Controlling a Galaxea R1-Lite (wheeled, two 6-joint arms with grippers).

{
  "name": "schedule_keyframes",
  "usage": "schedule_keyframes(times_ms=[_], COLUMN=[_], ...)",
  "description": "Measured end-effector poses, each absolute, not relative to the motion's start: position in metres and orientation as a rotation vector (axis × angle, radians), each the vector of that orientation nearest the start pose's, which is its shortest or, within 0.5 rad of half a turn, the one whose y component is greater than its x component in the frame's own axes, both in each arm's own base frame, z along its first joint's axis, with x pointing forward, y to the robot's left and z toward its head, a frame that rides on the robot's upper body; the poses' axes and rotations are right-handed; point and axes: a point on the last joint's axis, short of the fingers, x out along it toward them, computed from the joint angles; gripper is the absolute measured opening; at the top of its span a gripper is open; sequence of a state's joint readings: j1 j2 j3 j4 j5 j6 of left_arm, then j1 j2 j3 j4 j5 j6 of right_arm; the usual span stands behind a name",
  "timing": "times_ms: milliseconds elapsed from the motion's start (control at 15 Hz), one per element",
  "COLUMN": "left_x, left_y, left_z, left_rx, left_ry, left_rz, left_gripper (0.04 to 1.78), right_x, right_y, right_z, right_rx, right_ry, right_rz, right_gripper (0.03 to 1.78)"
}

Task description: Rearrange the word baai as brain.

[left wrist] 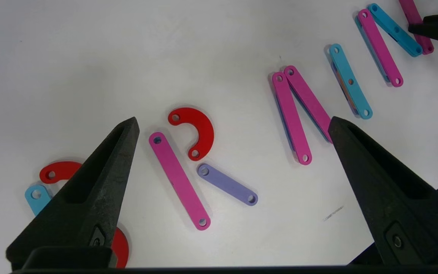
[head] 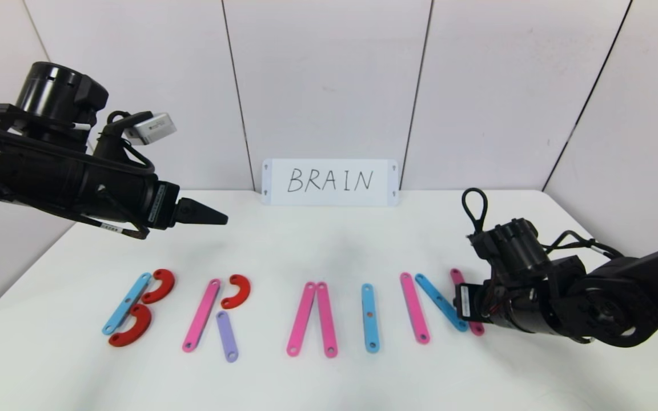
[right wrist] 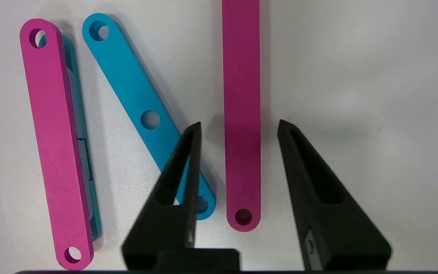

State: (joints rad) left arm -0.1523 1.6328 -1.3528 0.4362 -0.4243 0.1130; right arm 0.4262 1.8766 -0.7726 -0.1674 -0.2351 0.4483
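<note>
The word lies across the white table as B, R, A, I, N. B is a blue bar with two red curves. R is a pink bar, a red curve and a purple bar. Two pink bars make A and a blue bar makes I. N is a pink bar, a slanted blue bar and a darker pink bar. My right gripper is open and straddles the darker pink bar's near end, with gaps on both sides. My left gripper hangs open above R.
A white card with BRAIN handwritten in black leans against the back wall. The right arm's bulky wrist hides the right end of N in the head view. Grey wall panels close off the table's far side.
</note>
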Motion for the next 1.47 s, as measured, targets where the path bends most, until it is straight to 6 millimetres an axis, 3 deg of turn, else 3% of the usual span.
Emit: schedule_keyframes(times_ms=[200,467,867,1467], left_x=[0.279,0.278,0.278,0.278], left_y=[-0.052,-0.052,-0.052,-0.052], left_z=[0.258,0.258,0.258,0.258], left_rx=[0.007,0.007,0.007,0.007], left_ry=[0.687,0.687,0.685,0.686], left_rz=[-0.590,-0.591,-0.591,-0.592], left_gripper=[1.74,1.74,1.74,1.74], right_x=[0.272,0.275,0.278,0.266], right_y=[0.118,0.118,0.121,0.125], right_z=[0.083,0.088,0.099,0.096], right_rx=[0.111,0.110,0.105,0.015], right_ry=[0.898,0.880,0.841,0.893], right_rz=[-0.024,-0.016,0.006,0.040], right_gripper=[1.30,1.69,1.73,1.73])
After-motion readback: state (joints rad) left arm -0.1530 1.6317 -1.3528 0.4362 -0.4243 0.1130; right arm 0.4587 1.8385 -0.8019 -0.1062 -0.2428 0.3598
